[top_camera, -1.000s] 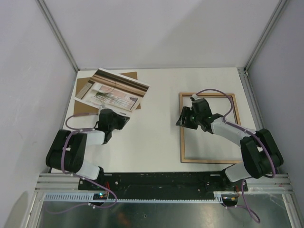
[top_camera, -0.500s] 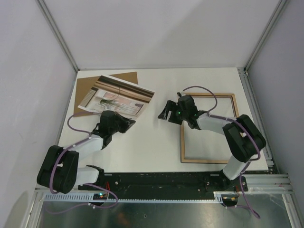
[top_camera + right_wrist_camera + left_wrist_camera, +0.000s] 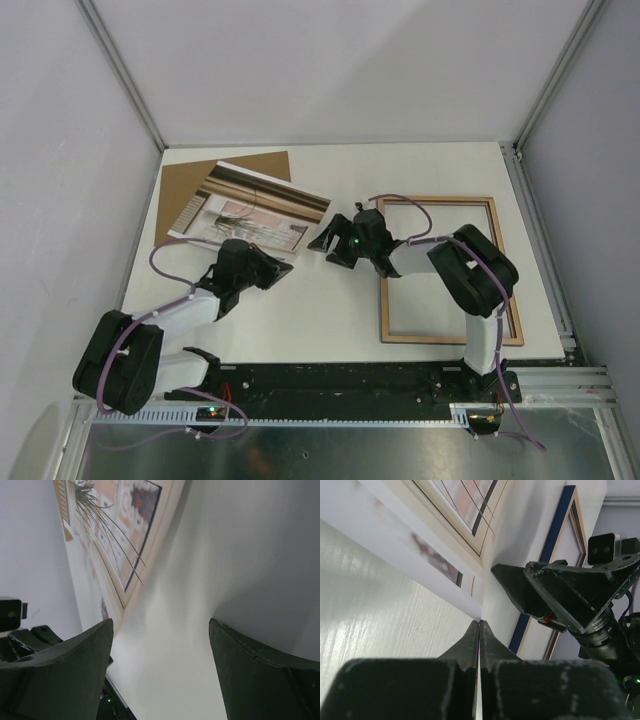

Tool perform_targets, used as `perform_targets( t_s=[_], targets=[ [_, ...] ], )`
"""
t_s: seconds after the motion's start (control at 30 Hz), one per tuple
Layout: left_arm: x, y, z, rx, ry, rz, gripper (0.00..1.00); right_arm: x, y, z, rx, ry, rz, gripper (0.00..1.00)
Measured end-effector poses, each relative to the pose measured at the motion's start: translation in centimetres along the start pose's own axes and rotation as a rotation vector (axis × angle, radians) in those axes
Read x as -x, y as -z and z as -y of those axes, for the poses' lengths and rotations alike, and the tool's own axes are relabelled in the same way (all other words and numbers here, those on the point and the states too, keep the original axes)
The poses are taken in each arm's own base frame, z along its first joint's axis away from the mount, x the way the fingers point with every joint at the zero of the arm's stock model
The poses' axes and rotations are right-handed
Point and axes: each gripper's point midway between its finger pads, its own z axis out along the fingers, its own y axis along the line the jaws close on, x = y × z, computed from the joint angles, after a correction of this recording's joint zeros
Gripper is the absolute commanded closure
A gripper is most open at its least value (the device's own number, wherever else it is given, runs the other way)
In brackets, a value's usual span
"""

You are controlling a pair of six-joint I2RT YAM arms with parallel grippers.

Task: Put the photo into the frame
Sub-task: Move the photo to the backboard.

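The photo point(image 3: 255, 212) shows a window scene with a spindly plant and lies tilted at the left of the table. Its far end rests on a brown backing board point(image 3: 185, 180). My left gripper point(image 3: 278, 268) is shut on the photo's near right edge. In the left wrist view point(image 3: 479, 625) the thin sheet point(image 3: 420, 555) runs up from between the closed fingers. My right gripper point(image 3: 322, 245) is open just right of the photo point(image 3: 115, 535), with only white surface between its fingers point(image 3: 160, 622). The frame point(image 3: 450, 339) lies flat at the right, wood side up, with a navy edge point(image 3: 554, 532).
The right arm's wrist and camera point(image 3: 590, 605) sit close to the right of the left gripper. White walls with metal corner posts point(image 3: 125, 75) enclose the table. The arm bases stand on a rail point(image 3: 330, 385) at the near edge.
The left gripper has carried the photo to the right, toward the frame. The right arm has swung left from over the frame to the photo's right edge, and its jaws have opened wider.
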Motion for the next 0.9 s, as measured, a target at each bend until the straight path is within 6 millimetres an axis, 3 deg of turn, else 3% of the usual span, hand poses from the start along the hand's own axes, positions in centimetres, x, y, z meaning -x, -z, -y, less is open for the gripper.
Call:
perform_targets(
  t_s=[0.3,0.43,0.57,0.77,0.9],
  targets=[
    [-0.4,0.5,0.4,-0.020,-0.004,-0.017,1.00,0.2,-2.6,-1.4,0.074,-0.080,0.015,0.25],
    [-0.5,0.8,0.6,-0.032,-0.006,-0.019,1.00,0.4,-3.8,-1.9,0.097,-0.112,0.016,0.36],
    [-1.0,1.3,0.4,-0.038,-0.001,-0.034,1.00,0.5,-5.0,-1.9,0.103,-0.148,0.015,0.53],
    [-1.6,1.9,0.0,-0.037,0.016,-0.052,0.51,0.2,-5.9,-1.0,0.085,-0.211,0.005,0.86],
    [-1.4,2.8,0.5,-0.062,0.029,-0.044,0.34,0.4,-5.9,-0.7,0.076,-0.258,0.005,0.98]
  ],
)
